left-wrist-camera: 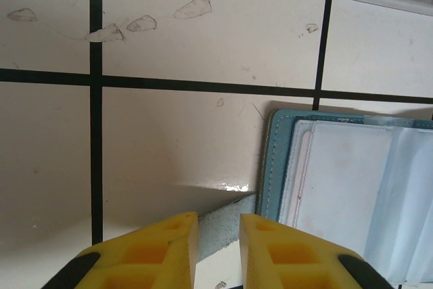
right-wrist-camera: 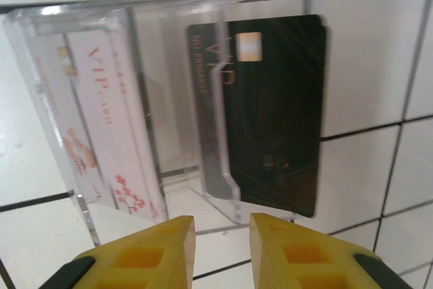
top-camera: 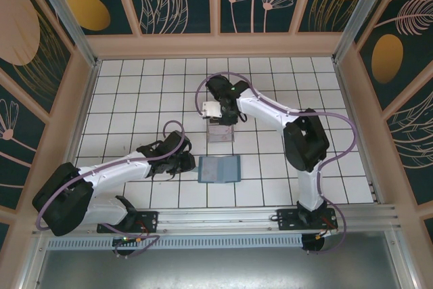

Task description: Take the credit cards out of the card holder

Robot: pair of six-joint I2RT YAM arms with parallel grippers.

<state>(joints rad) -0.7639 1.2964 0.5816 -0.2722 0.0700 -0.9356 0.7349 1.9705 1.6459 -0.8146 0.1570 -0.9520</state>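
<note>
Closest in, the left gripper (left-wrist-camera: 218, 225): its yellow fingers are nearly together, and a strip of teal material fills the gap. It looks poised over the left flap of the card holder (left-wrist-camera: 338, 194). That reads as a hover, not an anchoring grip pinning the soft wallet so it can't slide while the other arm pulls cards.

Now the big picture. The white tiled worktop (top-camera: 135, 99) has bare tiles on every side of the action, and the raised walls stand well apart from both arms. The card holder lies open and flat near the worktop's near edge, roughly midway along it, clear sleeves facing up. I cannot tell whether any sleeve has a card in it.

Next, the clear plastic box (right-wrist-camera: 169, 45), a little farther in toward the worktop's middle, apart from the holder's far edge. It's the drop spot, close enough for a short carry.

The right gripper (right-wrist-camera: 222, 225) hangs over the box with its fingers apart and only tile between them.

Smallest: the black card (right-wrist-camera: 277, 113) stands tilted at the box's right end, its right edge showing past the box wall. A pale pink card (right-wrist-camera: 101, 120) leans at the left end. My guess is the right arm has free room to lift straight up and swing back toward the holder.
</note>
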